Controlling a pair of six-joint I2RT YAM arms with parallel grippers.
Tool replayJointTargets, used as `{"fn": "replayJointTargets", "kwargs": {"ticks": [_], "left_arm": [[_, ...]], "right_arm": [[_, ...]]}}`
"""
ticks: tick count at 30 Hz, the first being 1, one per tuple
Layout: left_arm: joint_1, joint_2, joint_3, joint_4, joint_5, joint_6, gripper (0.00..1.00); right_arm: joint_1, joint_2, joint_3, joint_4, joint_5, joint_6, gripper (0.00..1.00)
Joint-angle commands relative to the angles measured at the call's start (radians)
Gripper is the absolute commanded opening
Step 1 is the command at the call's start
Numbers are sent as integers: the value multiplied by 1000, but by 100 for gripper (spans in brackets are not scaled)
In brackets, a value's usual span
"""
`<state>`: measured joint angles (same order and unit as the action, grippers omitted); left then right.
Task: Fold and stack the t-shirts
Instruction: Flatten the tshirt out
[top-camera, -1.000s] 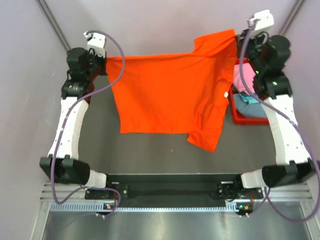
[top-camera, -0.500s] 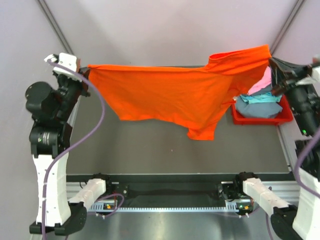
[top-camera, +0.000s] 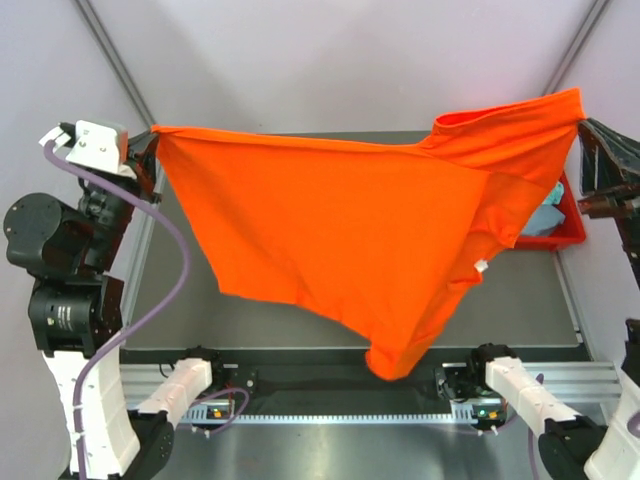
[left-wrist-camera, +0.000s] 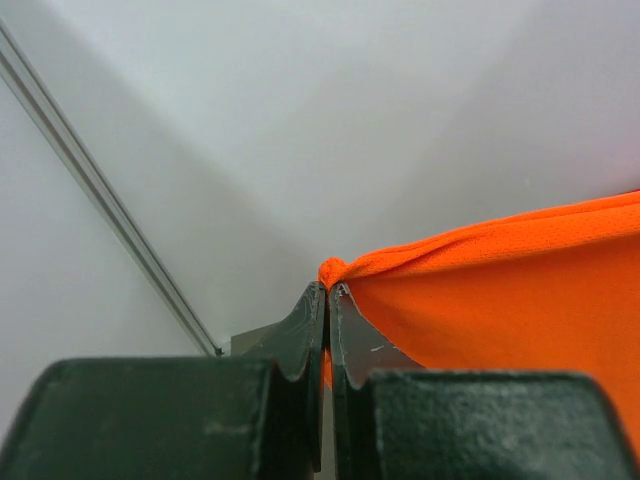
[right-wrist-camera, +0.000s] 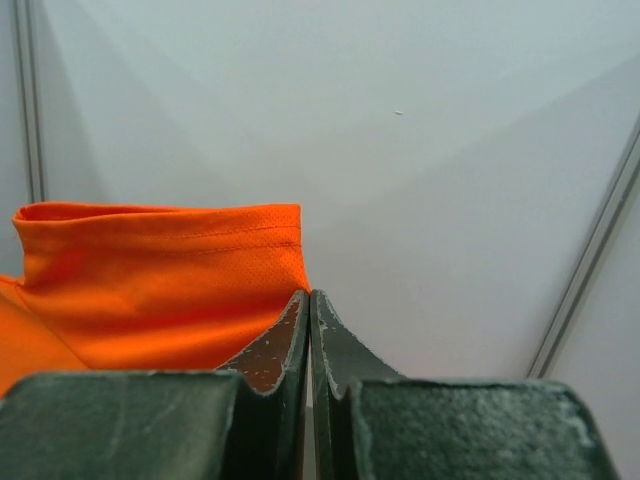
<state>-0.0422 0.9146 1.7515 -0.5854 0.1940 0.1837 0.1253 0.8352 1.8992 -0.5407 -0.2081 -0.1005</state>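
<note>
Two pinch points to mind, with one garment strung between them. Above the left edge of the bench (top-camera: 200, 290), find the left gripper (top-camera: 150, 140), jaws pressed together with only cloth between them, clamped on a bunched corner of the orange t-shirt (top-camera: 350, 230). Check the left wrist view: just a small nub of orange past the fingertips, so treat that hold as shallow. Across the middle, see the shirt held aloft, apparently clear of the bench, top edge taut from side to side, body sagging to a point over the near edge, small white tag (top-camera: 480, 266) on the right half. Above the right edge, find the right gripper (top-camera: 583, 118) likewise closed tight on the opposite corner, next to a probable sleeve hem in the right wrist view. Behind the cloth, toward the far right corner, spot the red bin (top-camera: 570, 232) with a teal garment (top-camera: 548, 215) inside, mostly hidden. Likely step in hand: spreading the shirt in the air before laying it flat for folding. To do it well, lower both wrists together and level, set the hanging point down near the middle of the bench first, then draw toward the far edge to unroll the cloth without creases. Avoid extra sideways pull, for fear of losing the shallow left hold, and steer the right side short of the bin.
</note>
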Motion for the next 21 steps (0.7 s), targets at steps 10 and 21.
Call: {"fn": "replayJointTargets", "kwargs": {"ticks": [10, 21], "left_arm": [[2, 81, -406, 100, -4, 60, 0], [2, 409, -607, 331, -16, 51, 0]], "right_arm": [[-12, 142, -434, 238, 6, -39, 0], [-12, 556, -611, 498, -17, -94, 0]]}}
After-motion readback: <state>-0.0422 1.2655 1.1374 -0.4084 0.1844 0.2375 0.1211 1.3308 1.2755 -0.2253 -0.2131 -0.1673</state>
